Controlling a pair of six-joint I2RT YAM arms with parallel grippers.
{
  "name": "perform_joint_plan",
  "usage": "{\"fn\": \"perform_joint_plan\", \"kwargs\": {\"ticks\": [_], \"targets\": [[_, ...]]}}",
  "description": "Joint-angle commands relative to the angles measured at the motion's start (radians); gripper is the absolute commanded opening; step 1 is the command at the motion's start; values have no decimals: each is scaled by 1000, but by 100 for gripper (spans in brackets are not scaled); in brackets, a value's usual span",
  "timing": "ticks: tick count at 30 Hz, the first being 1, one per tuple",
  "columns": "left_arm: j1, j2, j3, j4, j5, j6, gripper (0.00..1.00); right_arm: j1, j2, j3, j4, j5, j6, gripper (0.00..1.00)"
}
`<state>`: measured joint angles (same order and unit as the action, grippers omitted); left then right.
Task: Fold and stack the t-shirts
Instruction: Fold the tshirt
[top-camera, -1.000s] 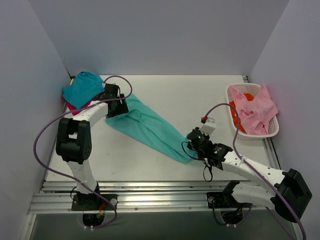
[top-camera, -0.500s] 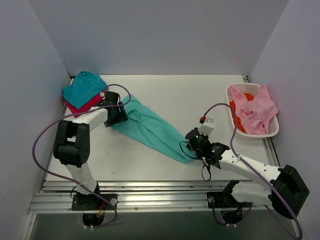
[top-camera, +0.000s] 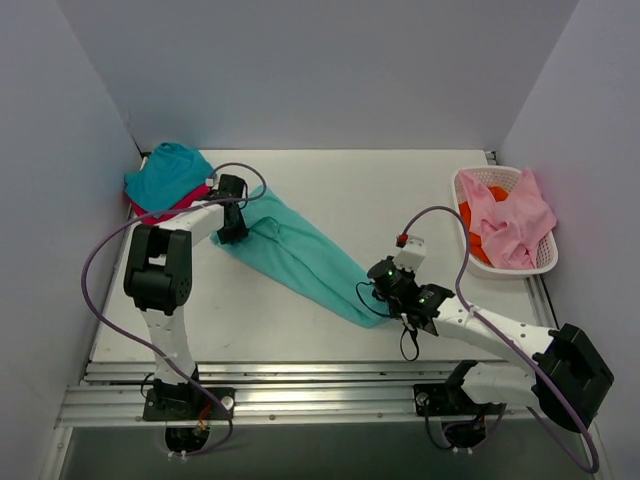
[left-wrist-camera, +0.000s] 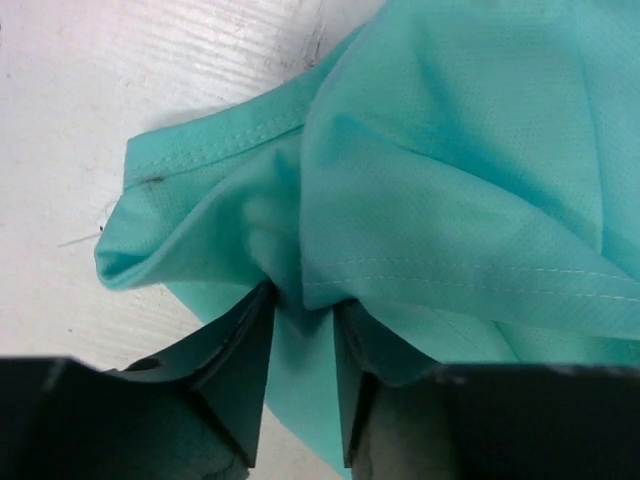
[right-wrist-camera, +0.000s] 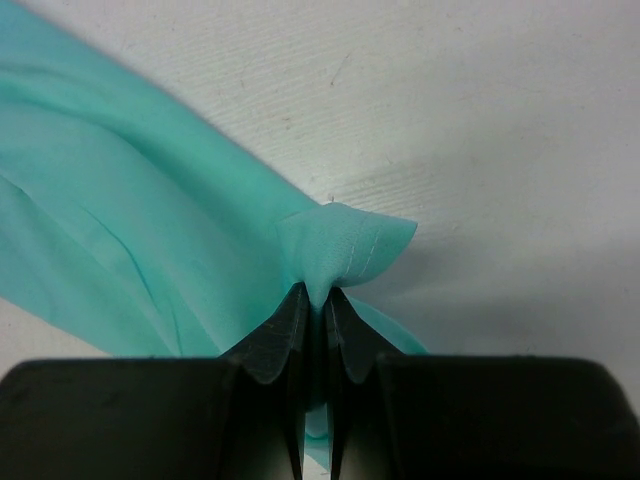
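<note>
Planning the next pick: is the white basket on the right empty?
No, a pink garment and something orange lie in the basket.

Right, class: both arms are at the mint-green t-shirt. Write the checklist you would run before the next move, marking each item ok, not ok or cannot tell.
1. Right gripper pinching the mint-green t-shirt: ok, its jaws are shut on a hemmed corner.
2. Left gripper clamped on the other end: cannot tell; cloth sits between its fingers, but a gap shows.
3. Shirt lying flat: not ok, it is bunched in a diagonal band.
4. Shirt apart from the teal t-shirt stacked on the magenta t-shirt: cannot tell, the left arm hides the gap.
5. Basket out of the way: ok, it is far right, apart from the shirt.
</note>
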<state>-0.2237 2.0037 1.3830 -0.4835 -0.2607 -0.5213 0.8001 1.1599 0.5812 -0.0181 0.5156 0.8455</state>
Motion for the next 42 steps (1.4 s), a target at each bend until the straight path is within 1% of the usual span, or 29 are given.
{"fn": "perform_joint_plan", "kwargs": {"ticks": [1, 2, 4, 5, 8, 11, 12, 14, 15, 17, 18, 19, 20, 21, 22, 23, 24, 25, 27, 28, 29, 30, 33, 34, 38, 39, 40, 41, 42], "targets": [[-6, 61, 30, -55, 0, 17, 36, 1, -31, 29, -14, 52, -11, 0], [-6, 69, 40, -52, 0, 18, 25, 2, -32, 32, -16, 55, -13, 1], [-6, 84, 59, -62, -3, 20, 8, -1, -34, 35, -16, 57, -19, 1], [-6, 89, 82, -66, -2, 20, 3, -1, -34, 35, -16, 58, -20, 1], [-6, 119, 138, -87, -3, 30, 2, -4, -31, 37, -13, 60, -26, 1], [-3, 188, 278, -135, -15, 59, 2, -2, -26, 32, -8, 49, -25, 0], [0, 243, 377, -150, -18, 73, 2, -2, -28, 26, -3, 28, -25, 0], [1, 303, 488, -204, -15, 90, 2, 5, -32, 5, 4, 12, -16, 0], [1, 369, 607, -228, -17, 104, 2, 7, -34, -4, 7, 6, -8, 0], [1, 429, 720, -262, 12, 125, 2, 17, -45, -35, 9, -18, 6, 0], [3, 496, 778, -270, 23, 145, 2, 19, -45, -43, 38, -25, 13, 0], [3, 532, 906, -291, 40, 156, 2, 25, -45, -52, 43, -28, 21, 0], [3, 573, 977, -311, 57, 164, 2, 30, -40, -58, 50, -32, 35, 0], [4, 663, 1057, -363, 92, 170, 2, 34, -26, -73, 59, -38, 44, 0], [4, 706, 1214, -388, 112, 173, 2, 37, -16, -81, 94, -57, 49, 0], [6, 748, 1282, -406, 135, 175, 2, 42, -2, -89, 116, -68, 62, 1], [10, 806, 1333, -409, 185, 172, 2, 47, 36, -98, 133, -75, 72, 10], [12, 820, 1372, -394, 214, 169, 2, 53, 61, -98, 168, -81, 79, 22], [17, 816, 1337, -295, 261, 164, 2, 69, 137, -100, 210, -107, 98, 55], [20, 808, 1320, -261, 309, 159, 2, 80, 165, -95, 242, -114, 107, 99], [21, 787, 1271, -218, 337, 162, 2, 89, 191, -90, 256, -123, 113, 100], [23, 782, 1260, -173, 353, 161, 2, 112, 243, -81, 263, -124, 125, 100], [23, 785, 1294, -120, 403, 161, 3, 168, 332, -34, 262, -100, 136, 100], [24, 785, 1292, -83, 475, 161, 3, 178, 351, -9, 257, -92, 139, 100], [17, 794, 1294, 87, 599, 150, 10, 211, 383, 29, 231, -63, 141, 100], [11, 796, 1317, 129, 603, 156, 22, 215, 376, 32, 221, -52, 141, 100], [4, 797, 1329, 147, 606, 168, 30, 220, 370, 35, 215, -46, 141, 100], [-3, 793, 1335, 169, 627, 176, 42, 223, 365, 40, 210, -40, 139, 100], [-2, 785, 1335, 221, 649, 162, 77, 223, 353, 43, 195, -34, 138, 100]]}}
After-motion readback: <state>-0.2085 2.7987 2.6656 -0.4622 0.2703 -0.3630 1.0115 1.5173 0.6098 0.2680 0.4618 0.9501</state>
